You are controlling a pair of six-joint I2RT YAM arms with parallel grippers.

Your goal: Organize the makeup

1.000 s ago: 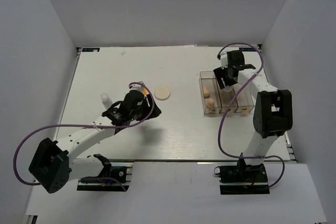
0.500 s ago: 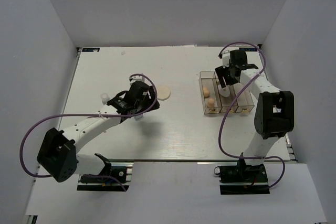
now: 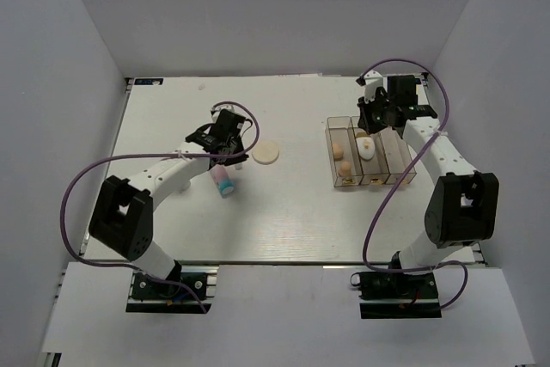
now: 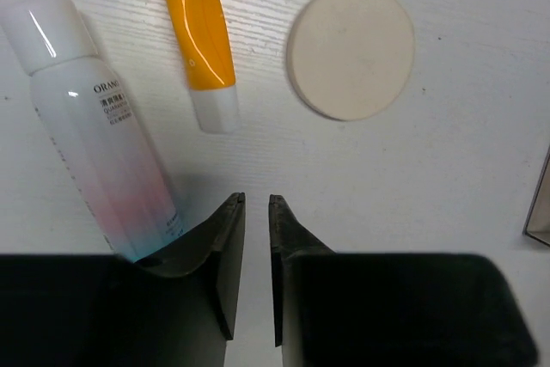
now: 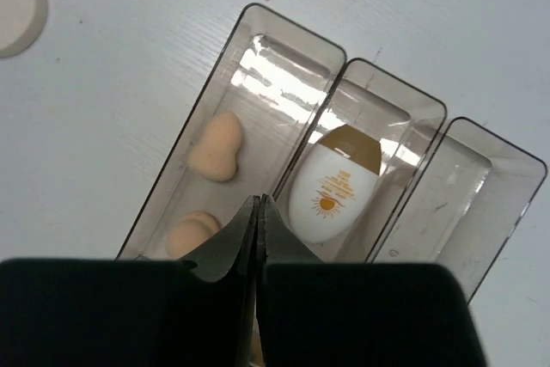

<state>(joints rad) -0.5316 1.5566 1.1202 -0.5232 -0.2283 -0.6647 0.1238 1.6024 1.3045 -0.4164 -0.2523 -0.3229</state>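
Now that the left arm has swung back, I see the white-pink-blue tube lying uncovered beside the orange tube and cream compact; the left gripper is barely parted, empty. The right gripper, pinched closed and empty, has retreated over the box, whose middle compartment holds the white oval piece.

Toward the left edge, the left pincer has the white-pink-blue tube just beside one finger; ahead, a bare lane runs between the orange tube and the round compact. Near the right edge, the clear box walls stand under the right pincer; only its compartment nearest that edge is free. Bare tabletop runs wide along the near edge
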